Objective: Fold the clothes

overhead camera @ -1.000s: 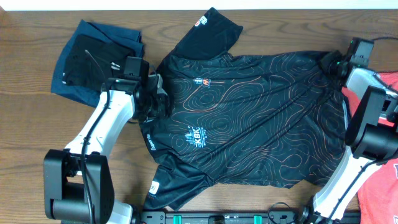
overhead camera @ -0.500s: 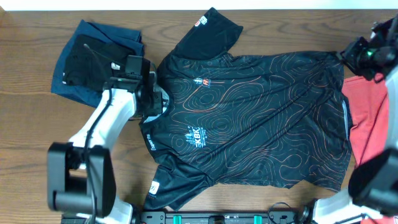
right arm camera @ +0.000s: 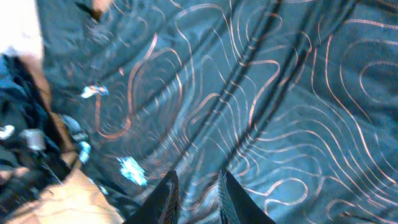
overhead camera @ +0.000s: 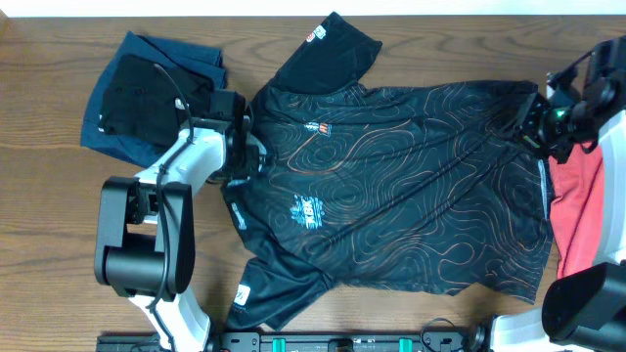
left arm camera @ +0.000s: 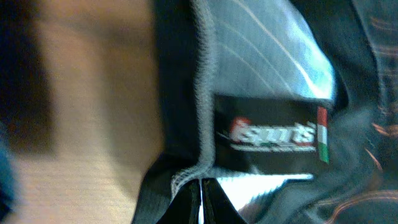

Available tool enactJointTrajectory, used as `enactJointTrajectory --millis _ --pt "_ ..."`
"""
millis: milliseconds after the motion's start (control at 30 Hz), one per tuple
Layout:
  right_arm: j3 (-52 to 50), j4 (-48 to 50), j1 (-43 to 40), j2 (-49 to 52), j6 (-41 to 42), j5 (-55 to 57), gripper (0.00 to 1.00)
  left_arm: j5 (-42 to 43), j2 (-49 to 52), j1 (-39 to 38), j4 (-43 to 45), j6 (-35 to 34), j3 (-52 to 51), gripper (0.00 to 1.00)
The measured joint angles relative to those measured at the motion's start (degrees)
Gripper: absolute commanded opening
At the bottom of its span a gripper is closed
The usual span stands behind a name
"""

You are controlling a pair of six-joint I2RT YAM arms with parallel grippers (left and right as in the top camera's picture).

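The clothes here are chiefly a black jersey (overhead camera: 411,196) with thin orange contour lines, spread flat across the wooden table. My left gripper (overhead camera: 246,156) is at its collar on the left side. In the left wrist view that gripper (left arm camera: 201,199) is shut, with the stitched collar edge running into its tips, beside a black label (left arm camera: 273,127). My right gripper (overhead camera: 528,125) hovers over the jersey's right edge. In its wrist view the gripper (right arm camera: 198,196) stands slightly open above the patterned cloth (right arm camera: 280,93), holding nothing.
Folded navy and black garments (overhead camera: 147,93) lie at the back left. A red T-shirt (overhead camera: 577,210) lies at the right edge, partly under the jersey and the right arm. Bare wood (overhead camera: 59,215) shows to the left.
The left gripper has shut on the collar and the jersey's left part has shifted slightly. The right gripper swung out to the right, then came back high over the jersey's right edge.
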Motion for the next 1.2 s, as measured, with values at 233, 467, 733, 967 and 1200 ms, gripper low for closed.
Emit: enactJointTrajectory --millis 233,467,733,967,1200 --pt "-5.4 1.2 2.56 -0.24 -0.22 3.87 0.2 -3.13 3.06 6.32 -0.28 -1.42 4.96 0.07" --pt "-18.4 9.66 2.58 -0.42 1.38 6.67 0.24 -1.22 3.17 7.89 -7.72 -0.72 10.78 0.31" --pt "-36.59 24.57 1.84 -0.44 10.86 14.58 0.01 -0.48 -6.12 7.76 -15.02 -1.07 13.18 0.54" --pt "-45.99 36.83 1.4 -1.73 20.33 23.06 0.01 3.8 -15.17 7.76 -19.82 -1.2 13.42 0.57" --pt "-46.47 42.29 -7.23 -1.62 23.87 31.47 0.04 5.75 -19.21 7.76 -25.51 -1.11 13.46 0.63"
